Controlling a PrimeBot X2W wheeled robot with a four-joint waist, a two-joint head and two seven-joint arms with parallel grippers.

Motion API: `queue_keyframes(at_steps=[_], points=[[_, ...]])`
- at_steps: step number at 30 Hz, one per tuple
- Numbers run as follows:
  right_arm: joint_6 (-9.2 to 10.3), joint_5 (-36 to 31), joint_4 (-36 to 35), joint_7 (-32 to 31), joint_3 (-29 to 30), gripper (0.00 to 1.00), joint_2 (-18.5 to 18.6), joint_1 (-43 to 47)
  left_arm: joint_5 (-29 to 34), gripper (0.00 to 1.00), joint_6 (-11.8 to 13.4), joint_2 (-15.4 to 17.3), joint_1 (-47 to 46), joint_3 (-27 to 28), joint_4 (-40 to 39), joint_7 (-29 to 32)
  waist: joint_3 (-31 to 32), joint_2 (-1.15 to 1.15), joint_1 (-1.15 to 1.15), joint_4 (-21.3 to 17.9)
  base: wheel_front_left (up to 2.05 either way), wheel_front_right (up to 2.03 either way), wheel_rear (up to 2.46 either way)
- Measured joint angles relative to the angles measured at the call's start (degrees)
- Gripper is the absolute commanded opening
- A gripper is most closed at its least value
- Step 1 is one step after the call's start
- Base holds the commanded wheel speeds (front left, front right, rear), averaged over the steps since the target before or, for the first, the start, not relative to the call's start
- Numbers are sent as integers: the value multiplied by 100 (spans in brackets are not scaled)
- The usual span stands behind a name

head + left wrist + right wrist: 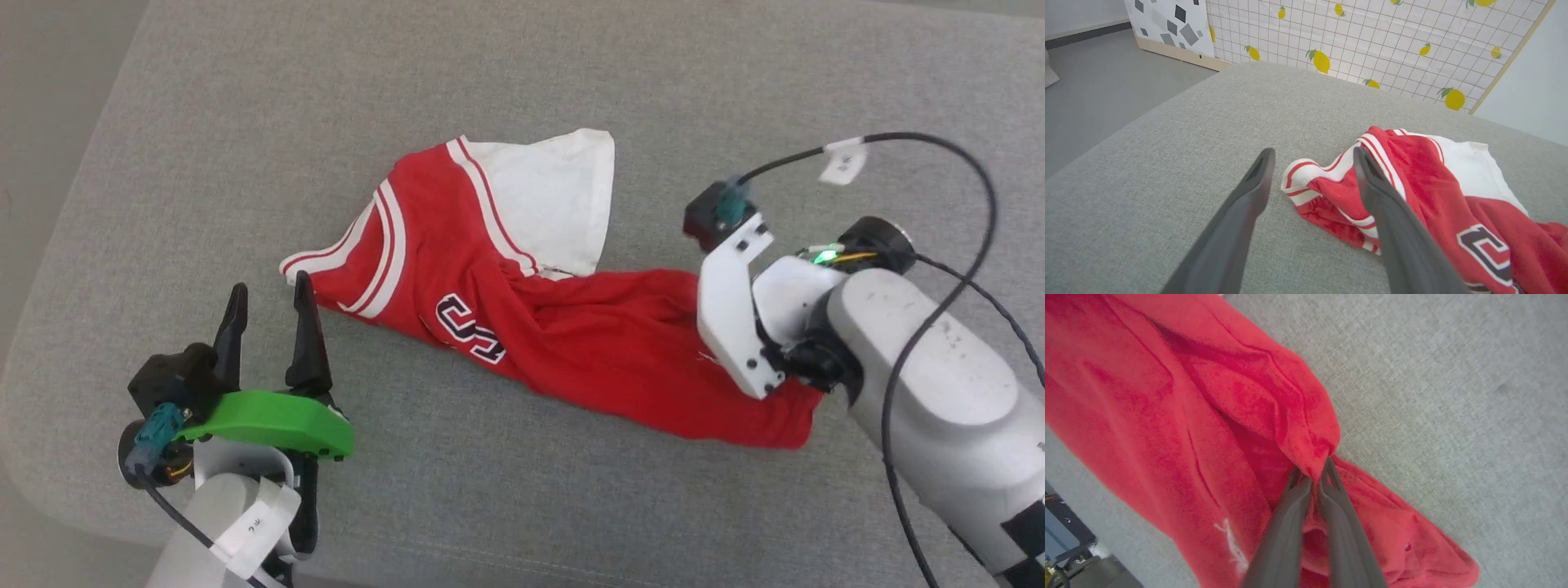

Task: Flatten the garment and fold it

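The right pincer's [1312, 469] fingers are hidden in the head view behind its white wrist bracket [735, 310]. The right wrist view shows them pressed together on a bunched red fold of the garment [571, 343]. The garment lies crumpled on the grey cushion [245, 122], and its navy lettering [469, 327] is creased and unreadable. The left pincer [271, 282] is spread, its 2 fingers pointing at the striped corner [1306, 171]; it is not touching the garment there.
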State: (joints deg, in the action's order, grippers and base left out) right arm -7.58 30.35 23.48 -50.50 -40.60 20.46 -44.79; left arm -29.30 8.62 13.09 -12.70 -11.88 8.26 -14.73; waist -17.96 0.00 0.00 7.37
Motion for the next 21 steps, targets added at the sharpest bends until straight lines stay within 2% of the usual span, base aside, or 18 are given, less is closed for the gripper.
queue_keyframes(at_steps=[8, 14, 17, 21], points=[[0, 104, -26, 932, 1581, 0, 156, 299, -2, 100, -7, 56, 52, 22, 26, 10, 341, 0, 0, -178, 0, 0, 0], [1, -67, -399, 946, 3003, 0, 441, 1686, -30, 100, 4, 121, 246, 53, -19, 54, 577, 0, 0, -401, 0, 0, 0], [1, -82, -760, 747, 3530, 0, 328, 2543, -52, 100, 9, 129, 287, 55, -53, 67, 650, 0, 0, -496, 0, 0, 0], [0, -98, -1386, 249, 4061, 0, -151, 3804, -81, 100, 9, 130, 300, 46, -77, 112, 727, 0, 0, -589, 0, 0, 0]])
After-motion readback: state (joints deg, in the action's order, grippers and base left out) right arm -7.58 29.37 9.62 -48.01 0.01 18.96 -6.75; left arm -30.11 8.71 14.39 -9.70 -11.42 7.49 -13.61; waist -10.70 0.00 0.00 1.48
